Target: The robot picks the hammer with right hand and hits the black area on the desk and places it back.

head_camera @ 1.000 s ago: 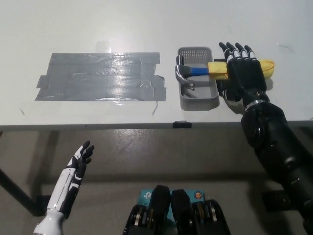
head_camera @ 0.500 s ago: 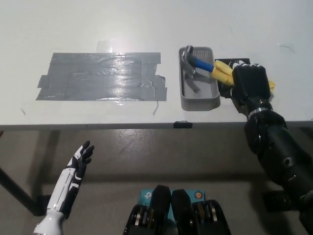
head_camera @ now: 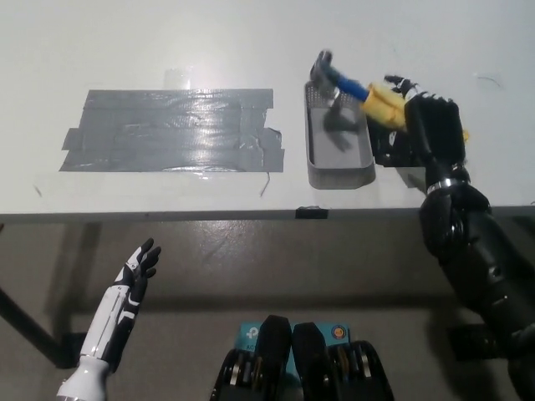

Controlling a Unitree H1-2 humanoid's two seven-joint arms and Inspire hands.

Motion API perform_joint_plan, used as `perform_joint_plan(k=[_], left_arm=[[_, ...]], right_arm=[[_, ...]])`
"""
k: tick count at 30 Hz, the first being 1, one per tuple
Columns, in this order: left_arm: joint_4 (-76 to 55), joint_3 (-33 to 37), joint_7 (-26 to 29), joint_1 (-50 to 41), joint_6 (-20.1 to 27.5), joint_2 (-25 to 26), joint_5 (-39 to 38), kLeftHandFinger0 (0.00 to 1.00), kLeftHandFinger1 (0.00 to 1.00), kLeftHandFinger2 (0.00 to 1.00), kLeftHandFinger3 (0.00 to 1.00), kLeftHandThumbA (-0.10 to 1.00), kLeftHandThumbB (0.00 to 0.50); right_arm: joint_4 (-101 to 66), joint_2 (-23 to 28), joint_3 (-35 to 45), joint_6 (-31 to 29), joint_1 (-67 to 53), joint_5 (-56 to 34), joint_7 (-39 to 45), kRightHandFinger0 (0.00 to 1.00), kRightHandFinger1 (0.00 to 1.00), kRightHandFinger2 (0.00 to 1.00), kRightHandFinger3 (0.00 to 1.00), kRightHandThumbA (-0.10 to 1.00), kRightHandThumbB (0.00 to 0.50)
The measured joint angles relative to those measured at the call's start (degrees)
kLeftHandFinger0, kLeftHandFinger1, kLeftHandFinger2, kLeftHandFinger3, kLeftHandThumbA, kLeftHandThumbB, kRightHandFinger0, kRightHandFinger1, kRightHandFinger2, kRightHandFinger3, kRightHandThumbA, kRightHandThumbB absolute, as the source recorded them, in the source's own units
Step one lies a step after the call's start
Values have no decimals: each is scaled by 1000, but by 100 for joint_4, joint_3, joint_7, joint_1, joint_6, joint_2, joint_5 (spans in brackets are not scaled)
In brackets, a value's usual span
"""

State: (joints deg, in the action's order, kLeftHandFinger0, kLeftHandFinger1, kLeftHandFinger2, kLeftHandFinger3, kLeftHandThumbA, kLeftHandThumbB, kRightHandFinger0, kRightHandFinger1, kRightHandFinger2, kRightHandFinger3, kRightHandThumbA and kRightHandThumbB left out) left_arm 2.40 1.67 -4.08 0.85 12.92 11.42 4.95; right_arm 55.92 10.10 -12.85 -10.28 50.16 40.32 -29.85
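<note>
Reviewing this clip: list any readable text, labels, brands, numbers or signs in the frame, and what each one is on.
No readable text anywhere in the head view.
Blue-and-yellow-handled claw hammer, held by the black right robot hand: no legible marking.
Grey plastic tray: none.
Dark grey tape patch on the white desk: none.
White left robot hand, resting below the desk edge: none.

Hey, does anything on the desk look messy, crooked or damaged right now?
Only the gray tape patch: its strips overlap unevenly, the ends are ragged, and a loose thread hangs off its lower right corner. The gray tray sits square, and the hammer is in the right hand above it. The left hand rests below the desk edge.
</note>
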Motion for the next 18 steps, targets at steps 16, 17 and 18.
perform_joint_plan(k=[16,17,18], left_arm=[[3,1,-1,4,-17,1,-1,949,1000,1000,1000,1000,60],[3,0,-1,6,-17,1,0,941,1000,1000,1000,1000,65],[3,1,-1,11,-17,1,0,939,1000,1000,1000,1000,70]], right_arm=[[-1733,-113,1148,742,-217,-1722,1803,52,607,935,983,-100,99],[-1782,-78,1175,814,-217,-1799,1943,54,615,948,1000,-100,89],[-1824,-27,1204,902,-217,-1894,2081,74,634,967,1000,-100,79]])
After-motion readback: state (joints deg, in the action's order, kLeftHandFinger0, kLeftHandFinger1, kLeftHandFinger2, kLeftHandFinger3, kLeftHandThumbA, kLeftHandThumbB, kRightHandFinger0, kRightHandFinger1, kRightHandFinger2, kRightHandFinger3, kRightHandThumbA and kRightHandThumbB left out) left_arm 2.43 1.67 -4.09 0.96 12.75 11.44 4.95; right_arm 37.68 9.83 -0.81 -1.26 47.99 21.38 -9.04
